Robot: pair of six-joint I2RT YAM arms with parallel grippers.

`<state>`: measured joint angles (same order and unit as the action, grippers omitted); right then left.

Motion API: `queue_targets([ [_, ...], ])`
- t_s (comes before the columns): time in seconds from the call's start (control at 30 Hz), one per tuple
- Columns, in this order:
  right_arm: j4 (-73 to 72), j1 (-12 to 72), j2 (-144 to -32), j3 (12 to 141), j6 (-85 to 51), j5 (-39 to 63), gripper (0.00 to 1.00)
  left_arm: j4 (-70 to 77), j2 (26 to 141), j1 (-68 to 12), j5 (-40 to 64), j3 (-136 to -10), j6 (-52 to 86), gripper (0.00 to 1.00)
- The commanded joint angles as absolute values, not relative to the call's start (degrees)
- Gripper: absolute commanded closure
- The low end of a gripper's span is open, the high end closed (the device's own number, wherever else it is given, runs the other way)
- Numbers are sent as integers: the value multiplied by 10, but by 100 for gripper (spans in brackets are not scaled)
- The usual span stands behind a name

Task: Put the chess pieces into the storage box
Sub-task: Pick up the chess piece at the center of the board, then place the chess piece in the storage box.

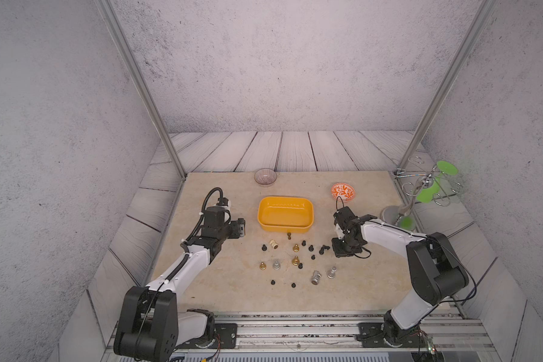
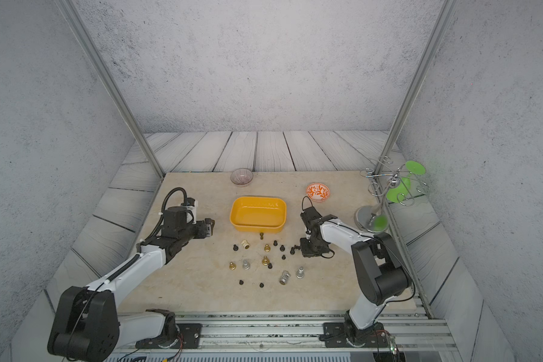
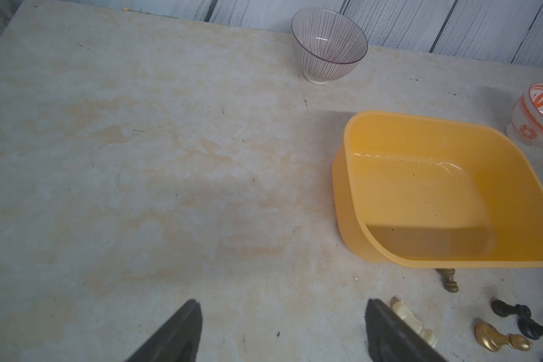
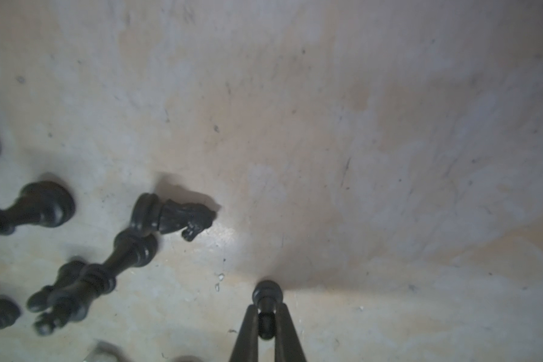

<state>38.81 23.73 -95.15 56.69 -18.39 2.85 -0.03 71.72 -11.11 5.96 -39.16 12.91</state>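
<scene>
- The chess pieces [image 1: 295,260] lay scattered on the worktop [image 1: 226,291], all on the robot's side of the storage box [image 1: 285,200].
- The storage box sat mid-worktop; a small bronze piece [image 1: 289,235] lay just beside its near wall.
- The right tool [image 4: 265,310] was closed on a black pawn [image 4: 266,293], whose wide base poked out past the fingertips.
- A black knight [image 4: 173,216] lay on its side near that tool, touching another toppled black piece [image 4: 132,250].
- The cream piece [image 3: 411,322] lay on its side just beside one finger of the left tool [image 3: 282,304], which stood wide open over bare worktop.
- Behind the box stood a ribbed glass bowl [image 1: 265,177] and an orange-and-white bowl [image 1: 343,191], well apart.
- A wire stand [image 1: 427,185] stood at the right edge.
</scene>
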Motion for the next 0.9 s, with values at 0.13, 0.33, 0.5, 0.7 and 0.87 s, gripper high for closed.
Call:
queue_targets([
  [0.13, 433, 238, -937, 622, -157, 31, 100, -6, 713, -115, 53, -402, 124, 16],
  [0.33, 465, 238, -923, 702, -129, 42, 100, -8, 712, -115, 53, -401, 128, 16],
  [0.5, 457, 239, -949, 786, -119, 81, 100, -8, 712, -115, 56, -400, 130, 16],
  [0.7, 434, 241, -1016, 899, -121, 138, 100, -9, 709, -116, 62, -401, 128, 16],
  [0.87, 450, 251, -1087, 991, -112, 151, 100, -12, 704, -117, 65, -398, 128, 16],
])
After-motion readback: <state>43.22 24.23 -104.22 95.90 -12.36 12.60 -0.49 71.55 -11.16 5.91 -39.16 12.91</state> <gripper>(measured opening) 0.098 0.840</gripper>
